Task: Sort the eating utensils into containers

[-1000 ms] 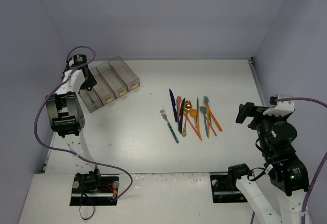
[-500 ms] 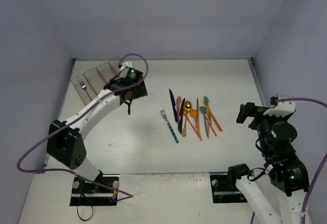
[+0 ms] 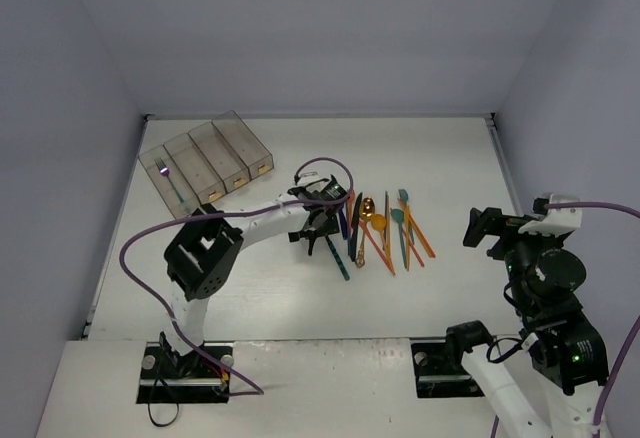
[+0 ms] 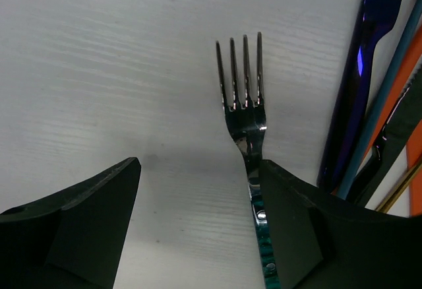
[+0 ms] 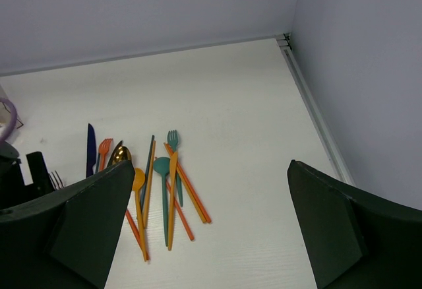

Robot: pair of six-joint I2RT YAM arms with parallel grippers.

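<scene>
Eating utensils (image 3: 385, 226) lie in a loose fan near the middle of the worktop (image 3: 240, 298) — forks, knives and spoons in orange, teal, gold and dark blue, several crossing. At the fan's left edge a steel-tined fork (image 4: 242, 114) with a teal handle lies flat, a little apart from the rest. The left end effector (image 4: 198, 170) hovers low over it, jaws apart and holding nothing, with the fork's neck close along the inner face of one finger (image 4: 290, 223) rather than midway. Whether they touch cannot be told. The fork looks light, stiff and glossy — likely to skate on the smooth surface if pushed from one side only. Lying flush, it offers little to pinch, and the narrow neck or upper handle, taken across its width, seems the surest hold. A dark blue knife (image 4: 359, 71) lies just beside it on the crowded side, so the finger there has little room to descend without stirring the heap. The containers (image 3: 218, 146), four clear bins joined in a row, stand well apart at the worktop's far left; a lone fork (image 3: 164, 171) lies in the end bin farthest left. The right end effector (image 5: 211, 170) hangs off to the right, jaws wide apart and empty.
</scene>
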